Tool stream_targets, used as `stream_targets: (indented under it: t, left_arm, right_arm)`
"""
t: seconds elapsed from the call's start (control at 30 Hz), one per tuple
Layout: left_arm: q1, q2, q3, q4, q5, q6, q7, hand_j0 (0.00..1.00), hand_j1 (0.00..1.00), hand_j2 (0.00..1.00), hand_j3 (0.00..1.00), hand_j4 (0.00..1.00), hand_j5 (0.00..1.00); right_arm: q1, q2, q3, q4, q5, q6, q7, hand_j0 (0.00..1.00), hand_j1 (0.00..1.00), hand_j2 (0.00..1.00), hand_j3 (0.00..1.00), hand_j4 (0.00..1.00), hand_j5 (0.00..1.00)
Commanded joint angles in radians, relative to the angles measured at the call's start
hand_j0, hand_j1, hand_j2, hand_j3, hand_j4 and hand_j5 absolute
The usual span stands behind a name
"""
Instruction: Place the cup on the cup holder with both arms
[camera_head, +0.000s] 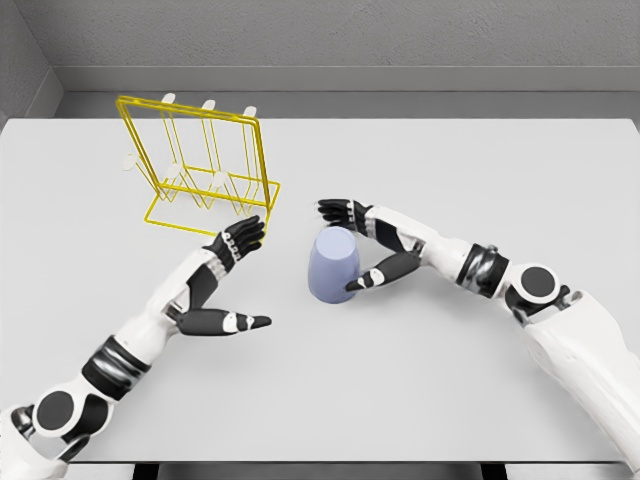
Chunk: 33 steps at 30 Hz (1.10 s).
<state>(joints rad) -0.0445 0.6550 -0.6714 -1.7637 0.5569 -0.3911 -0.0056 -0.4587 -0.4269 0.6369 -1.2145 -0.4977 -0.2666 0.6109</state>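
A lavender cup (331, 268) stands on the grey table (420, 380) near the middle. My right hand (340, 248) brackets it from the right. Its fingers (342, 211) reach past the cup's far side, while the thumb (385, 272) lies against the near right wall; the grip does not look closed. To the left of the cup, with a clear gap between them, my left hand (245, 280) is open with its palm turned toward it. The yellow wire cup holder (204, 170) with white pegs stands upright at the back left, just beyond the left hand's fingers (240, 238).
A grey wall runs along the table's far edge. Bare tabletop lies in front of the cup. The cup holder's base frame (215, 215) sits close behind the left hand.
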Motion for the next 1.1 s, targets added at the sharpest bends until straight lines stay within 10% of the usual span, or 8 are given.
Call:
stream_targets:
  t: [0.0, 0.33, 0.53, 1.07]
  left_arm:
    - [0.0, -0.032, -0.007, 0.0, 0.001, 0.006, 0.001, 1.0, 1.0, 1.0, 1.0, 1.0, 1.0]
    - [-0.002, -0.09, -0.002, 0.0, 0.011, 0.115, 0.058, 1.0, 1.0, 1.0, 1.0, 1.0, 1.0]
    - [-0.011, -0.133, 0.006, 0.001, 0.0, 0.196, 0.116, 1.0, 1.0, 1.0, 1.0, 1.0, 1.0]
    - [-0.041, -0.167, -0.002, 0.024, -0.009, 0.235, 0.144, 1.0, 1.0, 1.0, 1.0, 1.0, 1.0]
  right_arm:
    - [0.0, -0.035, -0.019, 0.012, -0.009, -0.013, 0.0, 1.0, 1.0, 1.0, 1.0, 1.0, 1.0]
    - [0.009, -0.256, -0.235, 0.03, -0.064, -0.029, 0.0, 1.0, 1.0, 1.0, 1.0, 1.0, 1.0]
    - [0.137, -0.4, -0.301, -0.007, -0.082, -0.167, 0.0, 1.0, 1.0, 1.0, 1.0, 1.0, 1.0]
    - [0.126, -0.435, -0.227, -0.119, -0.016, -0.276, 0.0, 1.0, 1.0, 1.0, 1.0, 1.0, 1.0]
